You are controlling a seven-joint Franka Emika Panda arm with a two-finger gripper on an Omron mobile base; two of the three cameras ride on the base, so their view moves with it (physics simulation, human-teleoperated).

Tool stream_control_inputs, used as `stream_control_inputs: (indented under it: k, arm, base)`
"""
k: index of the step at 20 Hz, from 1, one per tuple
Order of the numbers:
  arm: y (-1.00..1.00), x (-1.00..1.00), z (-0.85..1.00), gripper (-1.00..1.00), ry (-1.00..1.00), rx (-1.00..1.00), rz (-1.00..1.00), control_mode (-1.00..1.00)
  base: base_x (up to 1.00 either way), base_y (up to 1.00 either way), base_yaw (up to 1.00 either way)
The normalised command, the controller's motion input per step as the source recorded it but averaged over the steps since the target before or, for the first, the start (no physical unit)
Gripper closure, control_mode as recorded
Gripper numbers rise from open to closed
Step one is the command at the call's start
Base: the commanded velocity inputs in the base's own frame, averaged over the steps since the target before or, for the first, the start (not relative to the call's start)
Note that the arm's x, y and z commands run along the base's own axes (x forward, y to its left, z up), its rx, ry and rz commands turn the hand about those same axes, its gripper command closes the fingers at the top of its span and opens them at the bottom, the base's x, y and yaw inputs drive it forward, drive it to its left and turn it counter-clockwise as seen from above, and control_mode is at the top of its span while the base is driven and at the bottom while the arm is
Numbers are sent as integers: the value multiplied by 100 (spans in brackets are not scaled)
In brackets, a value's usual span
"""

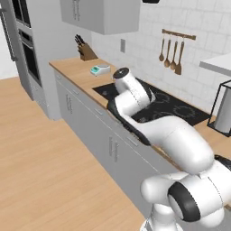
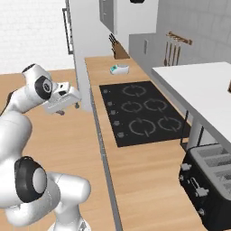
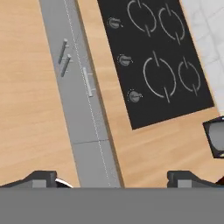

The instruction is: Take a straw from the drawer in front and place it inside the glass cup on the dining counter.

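Your gripper (image 3: 111,177) hangs spread and empty above the worktop's front edge; the drawer (image 3: 89,83), shut, lies ahead and below, its bar handle running along the cabinet face; straw unseen, presumably inside.

The tool (image 2: 67,104) hangs left of the worktop (image 2: 149,176), beside the hob (image 2: 142,110).

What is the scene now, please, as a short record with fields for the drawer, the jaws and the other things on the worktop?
drawer: shut, its slim bar handle on the grey cabinet front
gripper: jaws open, nothing between them, above the cabinet front and the worktop edge
hob: black, set in the wood worktop
toaster: black, on the worktop at the near end
knife block: at the far end of the worktop
scale: small, pale, near the knife block
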Motion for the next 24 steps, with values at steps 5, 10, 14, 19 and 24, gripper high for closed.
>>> stream_control_inputs:
  k: [5,10,14,19,24]
  arm:
    - [54,42,-67,-100,-1,-41,-2,-100]
    - [38,25,-67,-100,-3,-38,-3,-100]
    - [12,9,-68,-100,-3,-33,-3,-100]
    - [-9,2,-65,-100,-7,-24,-7,-100]
    - [-44,7,-52,-100,-6,-12,-4,-100]
  base:
    - [0,0,0]
    - [0,0,0]
    - [0,0,0]
    - [0,0,0]
    - [0,0,0]
